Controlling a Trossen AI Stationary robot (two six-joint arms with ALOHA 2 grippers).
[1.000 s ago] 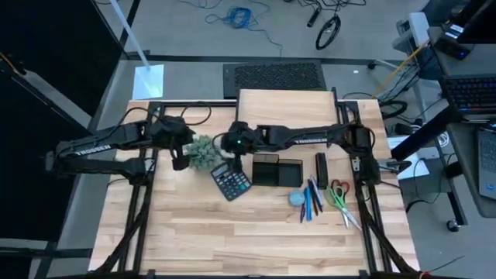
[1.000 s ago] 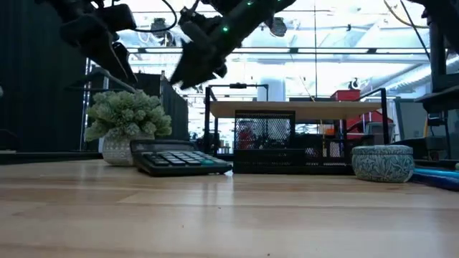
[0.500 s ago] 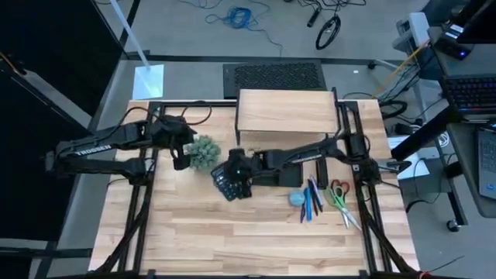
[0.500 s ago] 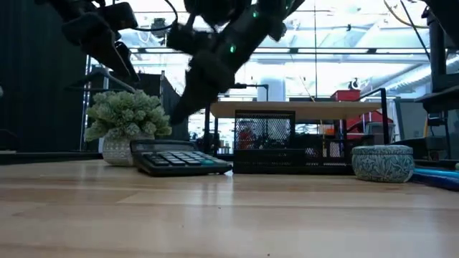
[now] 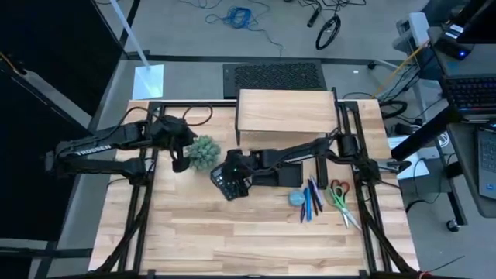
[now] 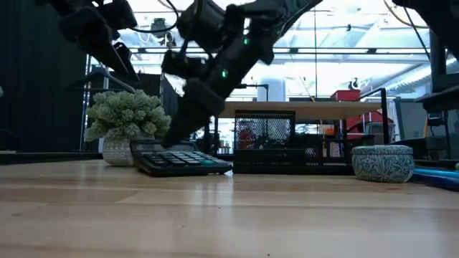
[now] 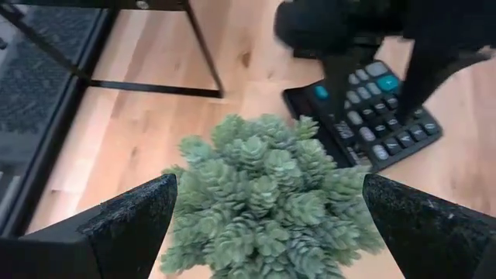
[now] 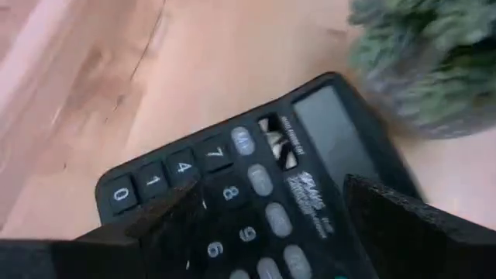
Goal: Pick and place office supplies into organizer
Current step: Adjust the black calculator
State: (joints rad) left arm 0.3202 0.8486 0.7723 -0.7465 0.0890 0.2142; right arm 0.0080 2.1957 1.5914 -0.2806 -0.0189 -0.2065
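The pens, the scissors and the round blue-grey pot are on the table's right half. The black mesh organizer stands behind them, partly hidden in the high view by my right arm. My right gripper is open, low over the keys of the black calculator, one finger on either side of the keypad. My left gripper is open above the green plant ball, with its fingers on either side of the ball and apart from it. My right gripper comes at the calculator's keypad slanting down from the table's far right. Whether its fingertips touch the keys, I cannot tell.
A wooden shelf riser stands at the far middle of the table. The plant ball sits in a white pot just left of the calculator. The near half of the table is bare wood.
My right gripper has moved from beside the riser toward the table's near edge and down, and now stands low over the calculator. The calculator and the office supplies lie where they were.
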